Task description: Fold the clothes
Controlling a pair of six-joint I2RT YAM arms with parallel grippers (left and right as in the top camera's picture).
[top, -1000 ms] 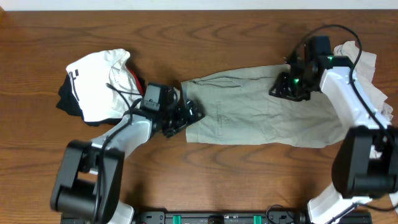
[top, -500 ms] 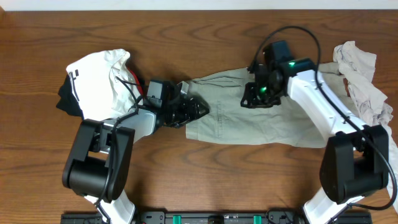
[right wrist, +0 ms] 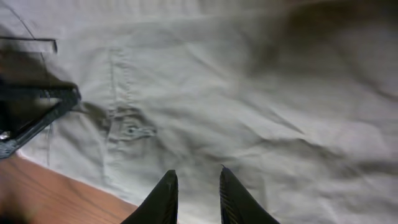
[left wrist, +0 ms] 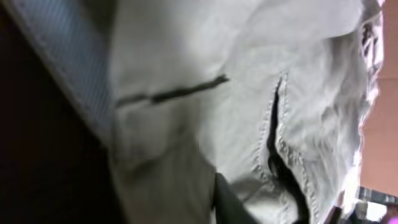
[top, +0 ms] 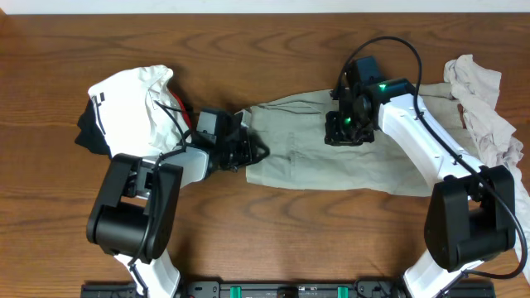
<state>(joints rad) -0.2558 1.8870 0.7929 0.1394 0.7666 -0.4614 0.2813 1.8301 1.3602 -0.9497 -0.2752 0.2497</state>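
Trousers (top: 331, 165) lie spread at centre, long axis 9 to 3 o'clock. Your left gripper (top: 251, 152) is clamped on their 9 o'clock end. Your right gripper (right wrist: 196, 183), jaws narrowly apart and empty, hovers over mid-garment.

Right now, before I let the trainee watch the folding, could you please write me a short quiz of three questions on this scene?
1. True or false: the right gripper is shut on the cream garment.
2. The cream garment lies at which end of the table? A: left. B: right. C: middle.
3. Which gripper is shut on the waistband edge of the khaki trousers?
Key: 1 false, it hovers open over the trousers. 2 B. 3 the left gripper.
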